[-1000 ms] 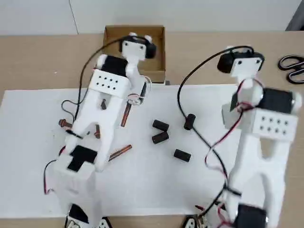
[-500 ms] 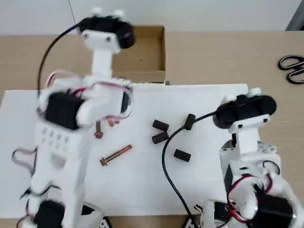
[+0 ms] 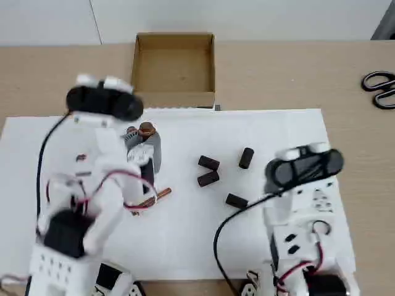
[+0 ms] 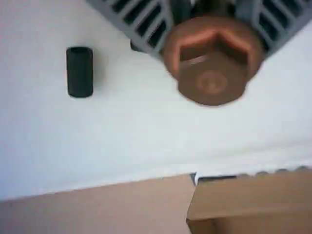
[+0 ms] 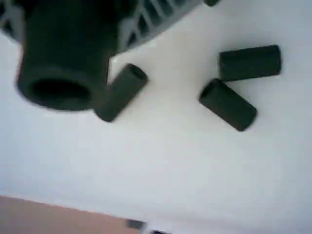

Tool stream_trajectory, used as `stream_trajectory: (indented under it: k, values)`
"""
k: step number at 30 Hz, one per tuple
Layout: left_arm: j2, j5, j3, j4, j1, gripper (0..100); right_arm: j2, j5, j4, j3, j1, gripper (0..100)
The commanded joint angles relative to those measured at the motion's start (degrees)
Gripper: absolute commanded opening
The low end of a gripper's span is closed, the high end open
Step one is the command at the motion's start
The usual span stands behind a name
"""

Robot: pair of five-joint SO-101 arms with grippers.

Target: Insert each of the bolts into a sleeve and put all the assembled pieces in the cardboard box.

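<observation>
Bolt (image 4: 210, 61) clamped in my left gripper (image 3: 144, 147), head facing its wrist camera; shank likely free for mating. Sleeve (image 5: 62, 66) pinched in my right gripper (image 5: 78, 24), bore open toward the camera; cardboard box (image 3: 174, 98) stands just beyond the paper (image 3: 185, 240), awaiting assemblies.

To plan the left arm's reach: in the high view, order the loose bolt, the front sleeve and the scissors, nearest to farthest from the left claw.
1. Loose bolt, on the paper by the left claw.
2. Front sleeve, mid-paper, to the right.
3. Scissors, off the paper, far right.
</observation>
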State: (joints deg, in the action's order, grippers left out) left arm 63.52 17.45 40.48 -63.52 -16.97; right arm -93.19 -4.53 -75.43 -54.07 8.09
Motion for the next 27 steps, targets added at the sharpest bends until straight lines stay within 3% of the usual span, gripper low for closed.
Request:
stream_trajectory:
  k: [1,10,16,27]
  values:
    - [13.8,0.9,13.8,9.8,0.1,1,-3.2,3.3,3.4,-4.7,7.7,0.3]
    - [41.3,12.9,34.2,16.2,0.1,1,-10.6,5.7,12.4,-17.1,24.6,0.3]
    - [40.5,21.2,35.2,17.8,0.1,1,-10.7,5.6,14.2,-20.0,32.3,0.3]
    - [40.6,21.9,34.9,24.7,-1.6,1,-10.7,5.5,14.5,-23.2,34.2,0.3]
